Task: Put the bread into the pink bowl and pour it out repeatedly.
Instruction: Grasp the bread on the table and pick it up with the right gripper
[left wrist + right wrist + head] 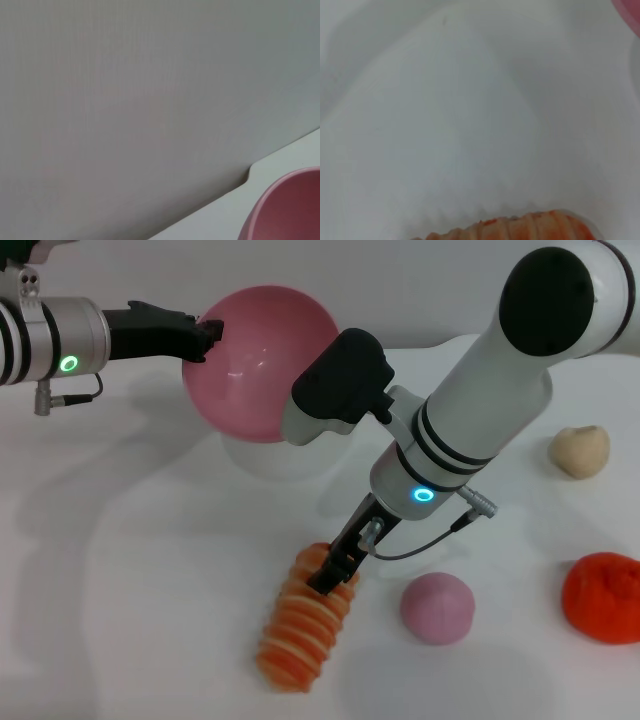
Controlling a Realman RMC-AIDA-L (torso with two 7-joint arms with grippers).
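The pink bowl (pixel 262 365) is held up and tilted at the back left of the table, and my left gripper (pixel 207 337) is shut on its left rim. A piece of that bowl (pixel 290 210) shows in the left wrist view. The bread (pixel 305 625), striped orange and cream, lies on the white table near the front centre. My right gripper (pixel 331 572) points down onto the bread's far end and touches it. In the right wrist view only the top of the bread (pixel 530 227) shows, without the fingers.
A round shadow lies under the bowl. To the right of the bread lie a small pink ball (pixel 436 608), a red-orange lump (pixel 603 597) and, farther back, a beige lump (pixel 580 450). The right arm (pixel 480 410) spans the middle of the table.
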